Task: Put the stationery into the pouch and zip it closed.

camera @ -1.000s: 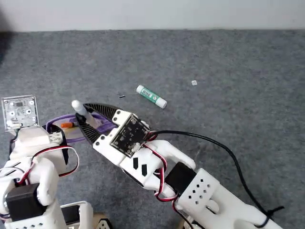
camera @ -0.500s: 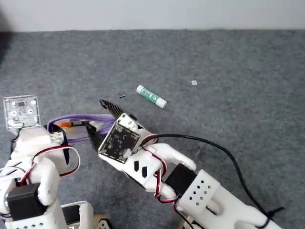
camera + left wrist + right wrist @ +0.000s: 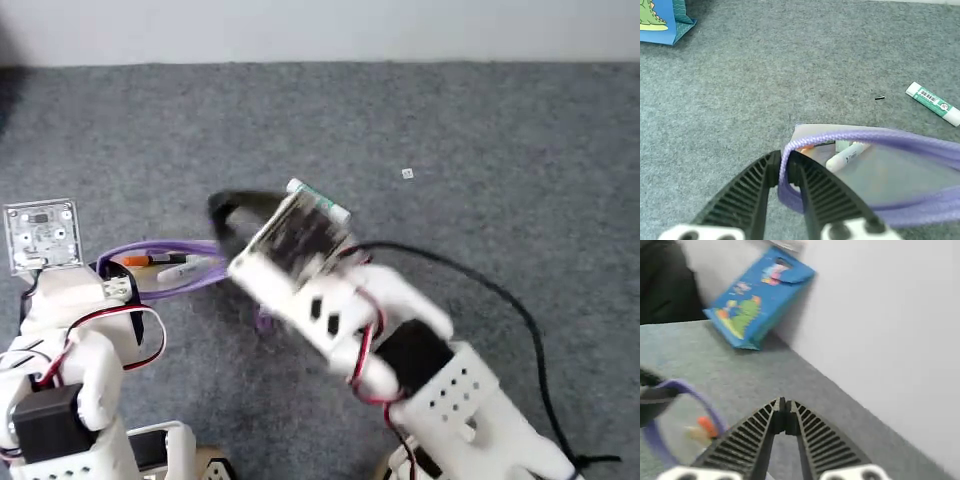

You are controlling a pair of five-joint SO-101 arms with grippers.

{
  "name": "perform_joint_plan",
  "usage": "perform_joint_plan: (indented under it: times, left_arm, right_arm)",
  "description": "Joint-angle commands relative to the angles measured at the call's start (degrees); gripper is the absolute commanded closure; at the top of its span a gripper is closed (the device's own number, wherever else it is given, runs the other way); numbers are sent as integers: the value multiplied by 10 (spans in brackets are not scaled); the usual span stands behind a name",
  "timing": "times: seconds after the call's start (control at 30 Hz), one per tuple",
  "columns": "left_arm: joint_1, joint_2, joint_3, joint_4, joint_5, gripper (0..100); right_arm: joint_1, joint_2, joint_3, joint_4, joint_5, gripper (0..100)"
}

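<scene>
Open carpet (image 3: 480, 130) far and right of our pouch (image 3: 165, 268); our right arm (image 3: 350, 310) over the glue stick (image 3: 335, 211).

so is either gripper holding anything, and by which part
The left gripper pinches the pouch by its purple zipper edge near one end. The right gripper is shut on nothing.

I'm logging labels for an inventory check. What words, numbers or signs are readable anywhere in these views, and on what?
No text reads clearly enough to quote.
Glue stick: a barcode and a green label, with print too small to read.
Blue bag: cartoon pictures, including a green dinosaur, with no legible words.
Marker inside the pouch: no print can be made out.
</scene>
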Motion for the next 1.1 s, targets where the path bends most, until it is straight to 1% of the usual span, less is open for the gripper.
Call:
perform_joint_plan:
  times: [0.0, 0.17, 0.37, 0.43, 0.63, 0.7, 0.83, 0.9, 0.97, 1.07]
  left_arm:
    - [-1, 8, 29, 0, 5, 989]
    - [-1, 8, 29, 0, 5, 989]
    - [-1, 8, 29, 0, 5, 989]
    - [-1, 8, 29, 0, 5, 989]
    - [-1, 8, 29, 0, 5, 989]
    - [-1, 8, 29, 0, 5, 989]
    - [-1, 8, 29, 0, 5, 989]
    - [-1, 8, 29, 0, 5, 989]
    - [-1, 8, 29, 0, 5, 989]
    - [-1, 8, 29, 0, 5, 989]
  right_arm:
    - [82, 46, -59, 37, -43, 991]
    - [145, 173, -187, 153, -84, 991]
    - [189, 371, -378, 311, -83, 991]
    - [199, 443, -444, 362, -80, 991]
    - [211, 642, -640, 483, -28, 987]
    - [211, 701, -705, 514, -14, 954]
    - [211, 807, -824, 553, 22, 794]
    - [213, 857, -876, 555, 44, 732]
    - [215, 903, -926, 549, 70, 712]
    - [215, 978, -996, 549, 105, 713]
